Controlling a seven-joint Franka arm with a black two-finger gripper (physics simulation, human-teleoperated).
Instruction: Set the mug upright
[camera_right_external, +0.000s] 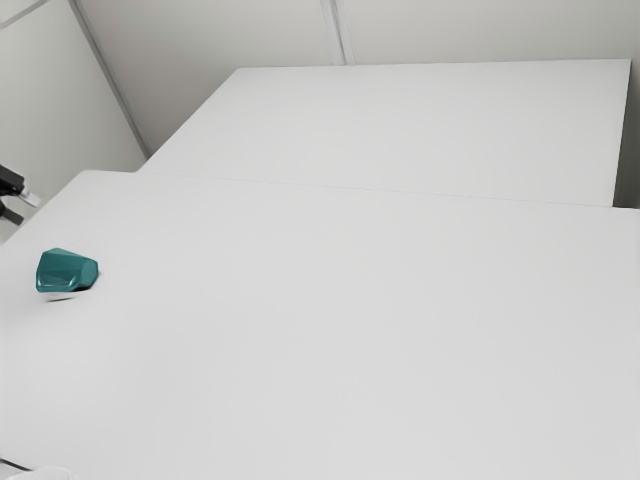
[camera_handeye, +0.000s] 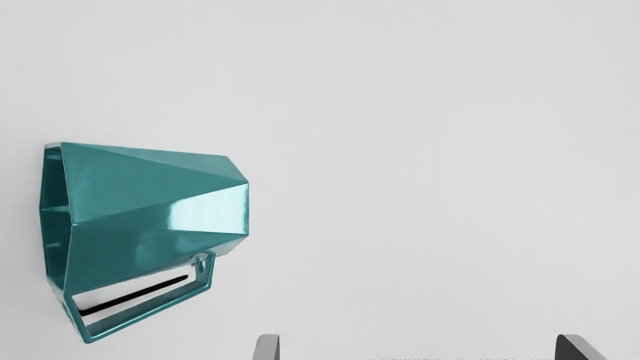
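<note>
Plainly, the mug (camera_right_external: 66, 270) lies on its side on the white table (camera_right_external: 330, 330), so it is not upright. It rests near the table's slanting edge at the exterior view's left, not far from the corner (camera_right_external: 88, 174) where that edge meets the table's far edge. It is teal and glossy, with flat, angled faces and a body that narrows from the mouth (camera_handeye: 54, 215) to the base (camera_right_external: 89, 273). In the exterior view, the base points to the right and the mouth toward the left.

My gripper (camera_right_external: 22, 207) is empty and spread, with its two fingers (camera_handeye: 266, 347) well apart and nothing held between them. The exterior view puts it by that same slanting edge, apart from the mug. Seen from my wrist, the mug sits off to one side of the space between my fingers, with its base turned toward that space and its mouth facing away. The handle (camera_handeye: 150, 311) is an angular loop along the side of the body closer to my fingertips, and a dark, narrow streak shows through its opening.

Beyond the table's far edge spreads another white surface (camera_right_external: 400, 130), with pale walls (camera_right_external: 230, 30) behind it.
</note>
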